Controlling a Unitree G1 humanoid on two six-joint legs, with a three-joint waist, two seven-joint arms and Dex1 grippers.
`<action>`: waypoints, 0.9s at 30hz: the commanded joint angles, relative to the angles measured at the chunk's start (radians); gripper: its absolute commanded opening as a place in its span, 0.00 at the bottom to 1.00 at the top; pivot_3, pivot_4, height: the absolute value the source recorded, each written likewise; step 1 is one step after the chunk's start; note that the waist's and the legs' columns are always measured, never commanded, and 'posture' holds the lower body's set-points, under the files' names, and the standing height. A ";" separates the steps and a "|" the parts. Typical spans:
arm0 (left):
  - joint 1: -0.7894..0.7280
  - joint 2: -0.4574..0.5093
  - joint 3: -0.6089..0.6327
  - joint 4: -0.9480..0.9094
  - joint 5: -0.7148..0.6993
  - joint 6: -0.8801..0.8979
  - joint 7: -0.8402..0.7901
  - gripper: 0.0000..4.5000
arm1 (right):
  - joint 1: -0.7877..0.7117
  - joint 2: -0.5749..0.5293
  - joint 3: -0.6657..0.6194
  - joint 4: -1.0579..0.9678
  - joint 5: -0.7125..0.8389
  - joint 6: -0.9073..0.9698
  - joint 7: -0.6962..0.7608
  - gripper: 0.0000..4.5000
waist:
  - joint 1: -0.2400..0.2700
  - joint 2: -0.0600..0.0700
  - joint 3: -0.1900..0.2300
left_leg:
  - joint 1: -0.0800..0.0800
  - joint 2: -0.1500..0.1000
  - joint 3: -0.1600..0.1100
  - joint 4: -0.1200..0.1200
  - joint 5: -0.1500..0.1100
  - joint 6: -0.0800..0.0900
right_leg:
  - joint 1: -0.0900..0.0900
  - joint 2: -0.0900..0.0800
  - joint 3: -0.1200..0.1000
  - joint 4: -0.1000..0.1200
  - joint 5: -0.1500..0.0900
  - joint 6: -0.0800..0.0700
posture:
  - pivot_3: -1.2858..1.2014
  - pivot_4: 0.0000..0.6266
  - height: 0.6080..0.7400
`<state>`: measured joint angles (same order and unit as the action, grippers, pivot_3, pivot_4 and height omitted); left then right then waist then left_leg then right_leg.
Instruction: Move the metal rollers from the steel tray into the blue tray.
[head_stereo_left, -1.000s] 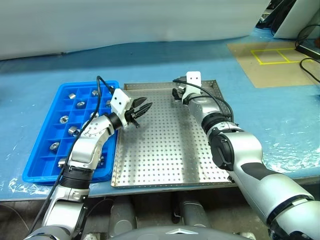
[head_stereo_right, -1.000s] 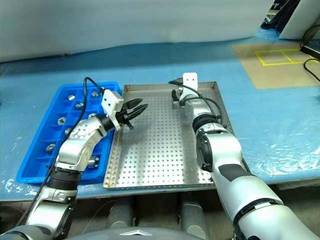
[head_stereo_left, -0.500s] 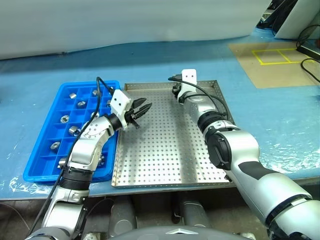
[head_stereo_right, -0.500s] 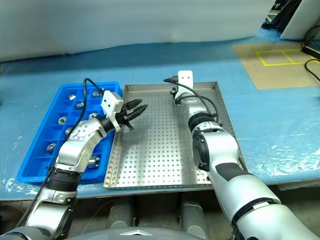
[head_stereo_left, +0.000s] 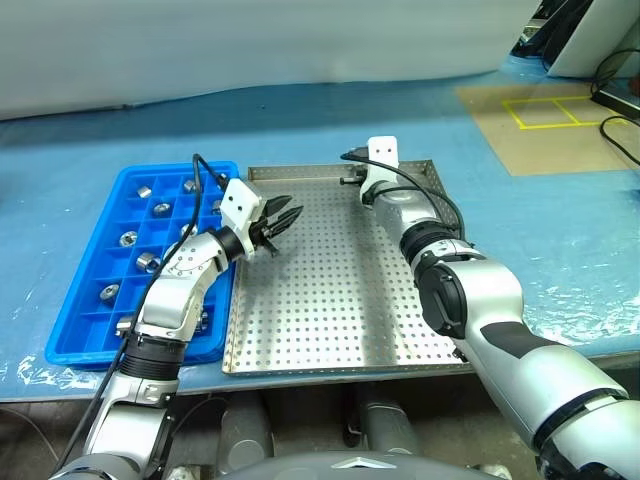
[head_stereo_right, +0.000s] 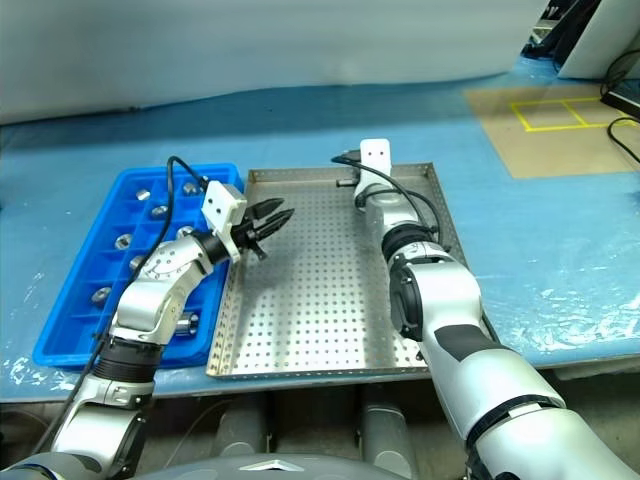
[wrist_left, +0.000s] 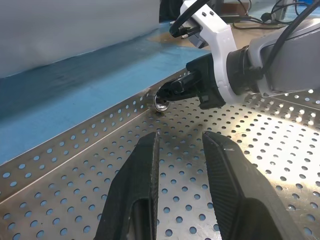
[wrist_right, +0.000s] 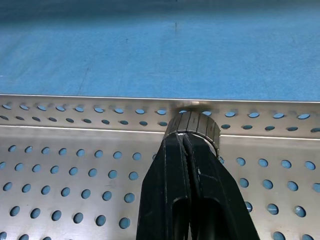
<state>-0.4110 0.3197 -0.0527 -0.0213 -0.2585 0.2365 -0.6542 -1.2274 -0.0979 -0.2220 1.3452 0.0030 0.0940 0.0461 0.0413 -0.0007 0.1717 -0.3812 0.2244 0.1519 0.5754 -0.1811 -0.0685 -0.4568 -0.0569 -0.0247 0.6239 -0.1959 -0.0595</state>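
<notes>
Picking step in hand, at the far rim of the large square perforated steel tray (head_stereo_left: 330, 300). Right gripper (wrist_right: 189, 131) reached out to that far wall, black fingers pressed together with almost no gap, tips against the one small shiny ribbed metal roller (wrist_right: 194, 125) left in the tray. Not between the fingers, merely touched by the tips. From the left wrist view, same roller (wrist_left: 160, 102) seen at the tips, low, at the foot of the tray wall.

Left gripper (head_stereo_left: 281, 216) hanging level above the near-left part of the steel tray, fingers a little apart, holding nothing.

Bright blue compartmented plastic tray (head_stereo_left: 70, 340) just beside the steel tray on the left, several rollers already in its cells.

Next: open the right gripper and take hold of the roller, lift clear of the rim, check the roller comes up, then carry leftwards across the steel tray to a free blue cell, past the idle left arm.
</notes>
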 joint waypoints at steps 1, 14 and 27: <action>-0.022 -0.004 -0.003 -0.007 0.005 -0.023 -0.001 0.32 | -0.008 -0.014 0.003 -0.015 -0.003 -0.018 0.009 0.01 | 0.000 0.000 0.000 | 0.000 0.000 0.000 0.000 0.000 0.000 | 0.000 0.000 0.000 0.000 0.000 0.000 | 0.50 0.24 1.00; -0.023 -0.005 0.009 -0.012 0.000 -0.028 -0.004 0.32 | -0.024 -0.053 0.032 -0.060 -0.004 0.008 0.155 0.01 | 0.001 0.000 0.000 | 0.000 0.000 0.000 0.000 0.000 0.000 | 0.000 0.000 0.000 0.000 0.000 0.000 | 0.51 0.24 1.00; -0.055 -0.015 0.005 0.038 0.007 -0.049 -0.020 0.32 | 0.000 -0.085 0.035 -0.079 0.007 -0.013 0.169 0.09 | -0.001 0.000 0.000 | 0.000 0.000 0.000 0.000 0.000 0.000 | 0.000 0.000 0.000 0.000 0.000 0.000 | 0.50 0.24 1.00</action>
<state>-0.4471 0.3059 -0.0526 0.0274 -0.2484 0.2128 -0.6701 -1.2266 -0.1753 -0.1907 1.3043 0.0032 0.1088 0.2044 0.0406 -0.0006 0.1717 -0.3813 0.2245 0.1519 0.5757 -0.1811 -0.0681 -0.4568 -0.0569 -0.0247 0.6239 -0.1959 -0.0596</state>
